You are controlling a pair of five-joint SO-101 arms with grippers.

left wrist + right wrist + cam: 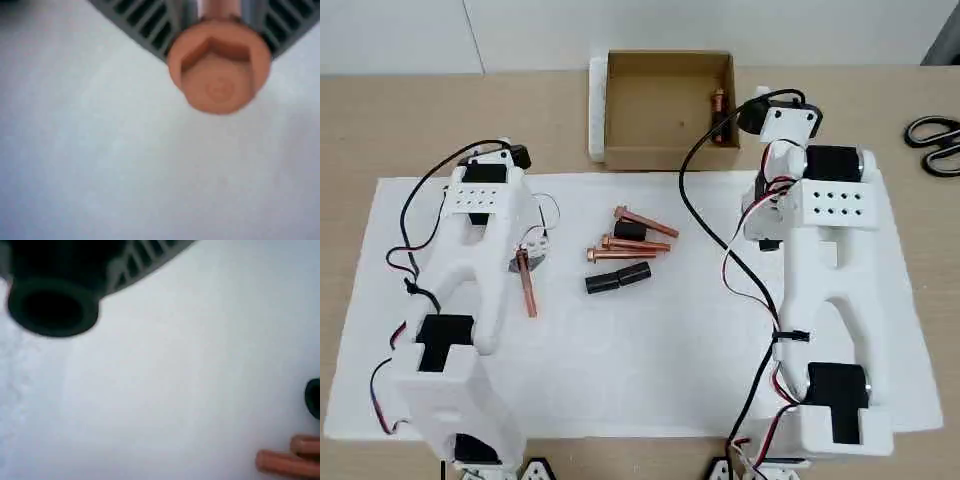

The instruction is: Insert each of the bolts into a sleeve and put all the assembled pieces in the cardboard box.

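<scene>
Holding a bolt [526, 283], your left end effector [524, 258] is clamped on its shank over the left side of the white mat [650, 380]. Your right end effector [765, 230] grips a black sleeve [52, 310] over the mat's right side. Three loose bolts [635, 243] and spare sleeves [618, 279] lie mid-mat, between the arms. The cardboard box [620, 110] sits far centre on the desk [420, 120], with one boxed bolt [718, 112] by its right wall.
</scene>
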